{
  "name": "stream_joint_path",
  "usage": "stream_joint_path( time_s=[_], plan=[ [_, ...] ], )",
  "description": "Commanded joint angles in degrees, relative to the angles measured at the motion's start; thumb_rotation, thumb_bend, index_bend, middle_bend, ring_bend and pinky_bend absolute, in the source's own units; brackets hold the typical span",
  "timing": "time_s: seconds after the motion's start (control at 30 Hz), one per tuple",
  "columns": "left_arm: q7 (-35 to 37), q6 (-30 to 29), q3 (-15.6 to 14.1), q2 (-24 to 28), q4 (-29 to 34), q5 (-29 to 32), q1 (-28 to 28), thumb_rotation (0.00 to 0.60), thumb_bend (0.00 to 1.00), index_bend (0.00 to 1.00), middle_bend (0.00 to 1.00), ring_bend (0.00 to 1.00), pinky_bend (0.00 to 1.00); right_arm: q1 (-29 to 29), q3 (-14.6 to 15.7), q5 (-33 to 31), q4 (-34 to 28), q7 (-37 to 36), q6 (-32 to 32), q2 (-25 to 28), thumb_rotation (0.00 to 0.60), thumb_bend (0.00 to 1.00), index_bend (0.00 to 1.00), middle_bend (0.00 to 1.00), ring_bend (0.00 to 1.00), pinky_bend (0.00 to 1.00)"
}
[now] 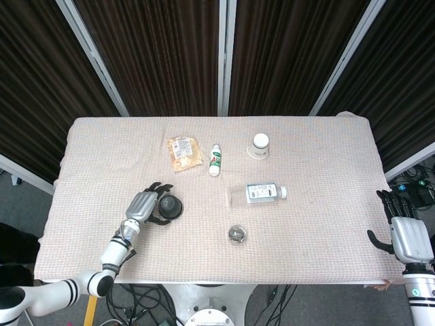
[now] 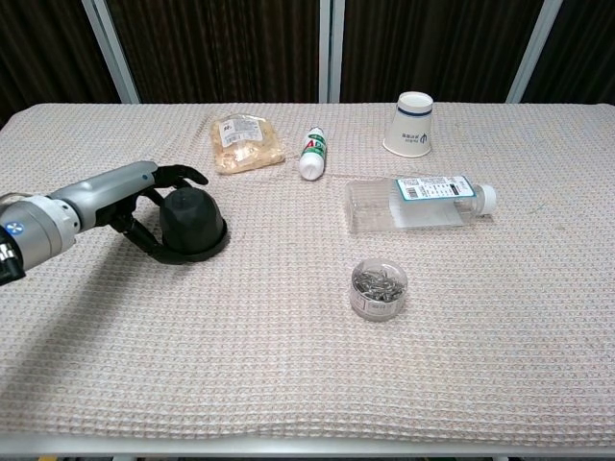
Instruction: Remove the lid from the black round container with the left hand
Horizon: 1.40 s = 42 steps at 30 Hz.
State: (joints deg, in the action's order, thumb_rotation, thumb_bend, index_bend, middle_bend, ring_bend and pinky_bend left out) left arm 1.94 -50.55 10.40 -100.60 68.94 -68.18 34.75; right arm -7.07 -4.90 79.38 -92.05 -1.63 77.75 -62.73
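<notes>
The black round container (image 1: 172, 206) (image 2: 193, 224) stands on the cloth-covered table at the left, with its domed lid on. My left hand (image 1: 143, 206) (image 2: 130, 199) is against its left side. The fingers (image 2: 183, 175) reach over the lid's upper left edge and the thumb (image 2: 144, 242) curves below its front left, cupping it without a closed grip. My right hand (image 1: 408, 234) hovers with fingers apart and empty off the table's right front corner, seen only in the head view.
A snack packet (image 2: 248, 142), a small white bottle (image 2: 312, 154) and an upturned paper cup (image 2: 413, 123) lie along the back. A clear plastic bottle (image 2: 418, 202) lies on its side at the middle right, with a small clear jar (image 2: 379, 288) in front of it.
</notes>
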Motion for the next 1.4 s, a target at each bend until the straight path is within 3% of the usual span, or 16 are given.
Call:
stream_joint_path(
  time_s=[0.03, 1.13, 1.4],
  plan=[
    [-0.04, 0.21, -0.12, -0.20, -0.21, 0.26, 0.05, 0.600, 0.00, 0.14, 0.21, 0.09, 0.21, 0.00, 0.00, -0.05, 0.02, -0.01, -0.04, 0.01, 0.600, 0.21, 0.04, 0.06, 0.00, 0.01],
    [3.91, 0.16, -0.06, -2.40, -3.08, -0.85, 0.87, 0.600, 0.14, 0.19, 0.29, 0.17, 0.28, -0.21, 0.19, -1.31, -0.05, -0.09, -1.84, 0.28, 0.600, 0.21, 0.04, 0.07, 0.00, 0.01],
    [5.46, -1.52, 0.51, -3.04, -3.50, -1.68, 0.72, 0.600, 0.23, 0.27, 0.37, 0.24, 0.34, -0.26, 0.16, -1.76, 0.05, -0.18, -2.26, 0.36, 0.600, 0.21, 0.04, 0.07, 0.00, 0.01]
  ],
)
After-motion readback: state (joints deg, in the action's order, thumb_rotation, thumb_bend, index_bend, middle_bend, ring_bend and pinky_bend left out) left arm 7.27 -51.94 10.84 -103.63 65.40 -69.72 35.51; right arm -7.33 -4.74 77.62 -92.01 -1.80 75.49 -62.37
